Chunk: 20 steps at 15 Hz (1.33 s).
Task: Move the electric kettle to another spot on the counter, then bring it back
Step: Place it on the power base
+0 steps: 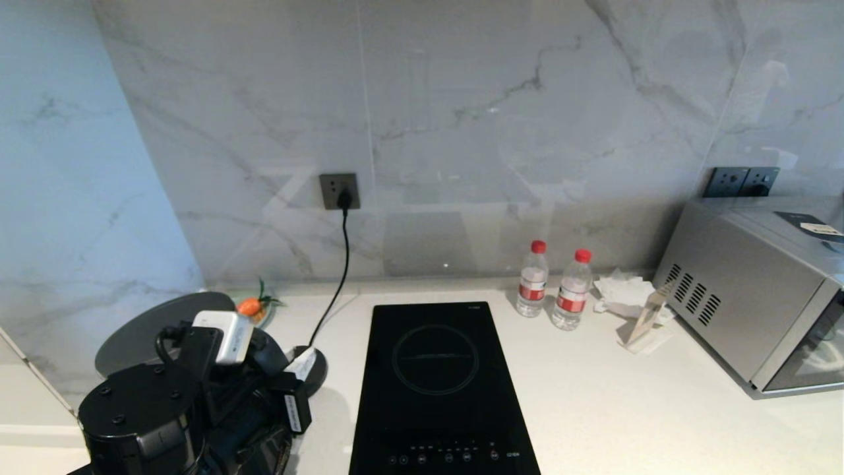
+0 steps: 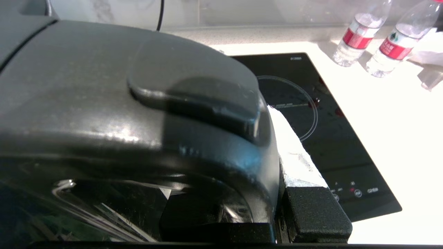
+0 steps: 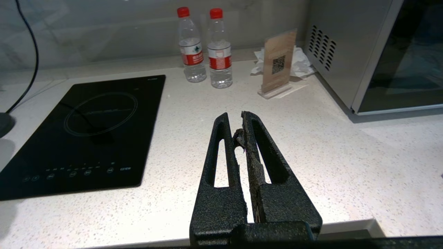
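Left gripper (image 2: 277, 193) was clamped on the kettle (image 2: 131, 103) at its glossy loop handle, one finger (image 2: 315, 211) pressed against the handle's outer side, the other hidden behind it. In the head view the left arm covered most of the kettle, which sat just left of the hob (image 1: 438, 389), at that side's near corner; I could not tell whether it rested on the table (image 1: 626, 409) or hung above it. The round power base (image 1: 315, 366) lay beside the hob's left edge, its cord (image 1: 339, 264) running up to a wall socket (image 1: 339, 190). Right gripper (image 3: 238, 131) hovered over bare table to the right of the hob, its fingers pressed together, holding nothing. Two bottles (image 1: 533, 280) stood to the right of the hob's far right corner.
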Motion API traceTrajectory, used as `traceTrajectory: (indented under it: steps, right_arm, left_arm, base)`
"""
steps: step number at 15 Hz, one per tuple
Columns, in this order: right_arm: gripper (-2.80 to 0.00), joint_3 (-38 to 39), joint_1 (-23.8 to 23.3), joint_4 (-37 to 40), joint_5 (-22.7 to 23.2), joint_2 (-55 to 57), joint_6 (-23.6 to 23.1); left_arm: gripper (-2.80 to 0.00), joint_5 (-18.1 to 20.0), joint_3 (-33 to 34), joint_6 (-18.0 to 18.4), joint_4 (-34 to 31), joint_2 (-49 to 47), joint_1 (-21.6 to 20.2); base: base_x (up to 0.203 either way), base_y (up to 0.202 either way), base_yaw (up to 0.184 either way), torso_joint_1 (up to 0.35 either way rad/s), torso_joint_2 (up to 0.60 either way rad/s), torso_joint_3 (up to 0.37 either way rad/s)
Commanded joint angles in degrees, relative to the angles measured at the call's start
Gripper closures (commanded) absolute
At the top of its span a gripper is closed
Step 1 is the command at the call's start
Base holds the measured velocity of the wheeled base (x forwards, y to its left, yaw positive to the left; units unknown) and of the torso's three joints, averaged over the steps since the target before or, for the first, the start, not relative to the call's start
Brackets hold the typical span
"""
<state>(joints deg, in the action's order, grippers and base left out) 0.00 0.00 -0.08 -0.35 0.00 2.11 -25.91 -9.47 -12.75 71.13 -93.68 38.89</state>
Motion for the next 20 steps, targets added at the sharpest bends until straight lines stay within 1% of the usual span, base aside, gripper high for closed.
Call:
traceTrajectory:
  steps: [1, 6, 13, 16, 17, 19, 20]
  right_arm:
    - [0.0, 0.0, 0.0, -0.01, -0.01, 0.09, 0.0]
    - [0.0, 0.0, 0.0, -0.01, -0.01, 0.09, 0.0]
    - [0.0, 0.0, 0.0, -0.01, -0.01, 0.09, 0.0]
    - [0.0, 0.0, 0.0, -0.01, -0.01, 0.09, 0.0]
    - [0.0, 0.0, 0.0, -0.01, -0.01, 0.09, 0.0]
    - [0.0, 0.0, 0.0, -0.01, -0.01, 0.09, 0.0]
    - [0.0, 0.0, 0.0, -0.01, -0.01, 0.09, 0.0]
  left_arm:
    - [0.0, -0.13, 0.23, -0.08, 0.43, -0.18, 0.05]
    - [0.0, -0.2, 0.03, 0.1, 0.41, -0.4, -0.13]
    - [0.0, -0.2, -0.2, 0.01, 0.5, -0.54, -0.13]
    - [0.0, -0.18, -0.68, 0.06, 0.5, -1.12, -0.15]
    - [0.0, -0.48, -1.94, 0.08, 0.47, -2.34, -0.39]
    - [0.0, -3.63, -4.87, 0.01, 0.5, -5.17, -1.11]
    - [0.0, -4.36, -5.99, -0.07, 0.5, -5.49, -1.17]
  base:
    - [0.0, 0.0, 0.0, 0.0, 0.0, 0.0]
    - [0.0, 0.0, 0.0, 0.0, 0.0, 0.0]
    - [0.175, 0.0, 0.001, 0.005, 0.0, 0.004]
    - [0.0, 0.0, 0.0, -0.005, 0.02, 0.009]
    - [0.0, 0.0, 0.0, -0.026, 0.0, 0.013]
    - [0.0, 0.0, 0.0, 0.0, 0.0, 0.0]
    - [0.0, 0.0, 0.0, 0.0, 0.0, 0.0]
